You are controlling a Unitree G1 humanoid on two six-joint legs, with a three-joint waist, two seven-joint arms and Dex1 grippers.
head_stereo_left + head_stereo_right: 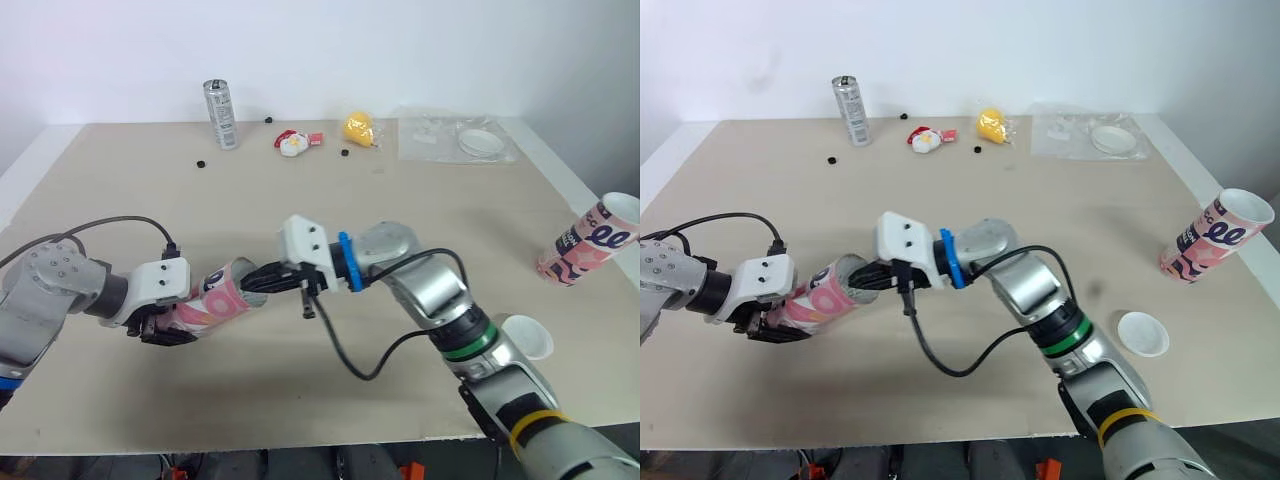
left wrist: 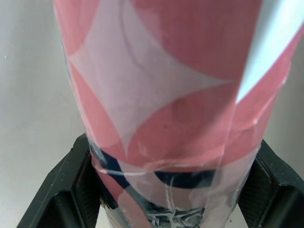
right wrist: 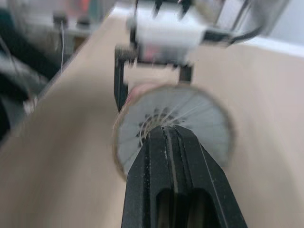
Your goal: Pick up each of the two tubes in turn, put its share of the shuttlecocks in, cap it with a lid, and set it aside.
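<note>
- Left gripper (image 1: 163, 325) clamps the pink tube (image 1: 215, 300), tilted low over the table (image 1: 420, 220).
- Right gripper (image 1: 262, 280), fingers pressed together, touches the shuttlecock (image 3: 204, 118) in its mouth.

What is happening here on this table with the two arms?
The left gripper holds a pink tube on its side. The right gripper, fingers together, is at the tube's open mouth, where a shuttlecock sits inside. A second tube stands upright near the table's right edge, and a white lid lies near the right arm.
</note>
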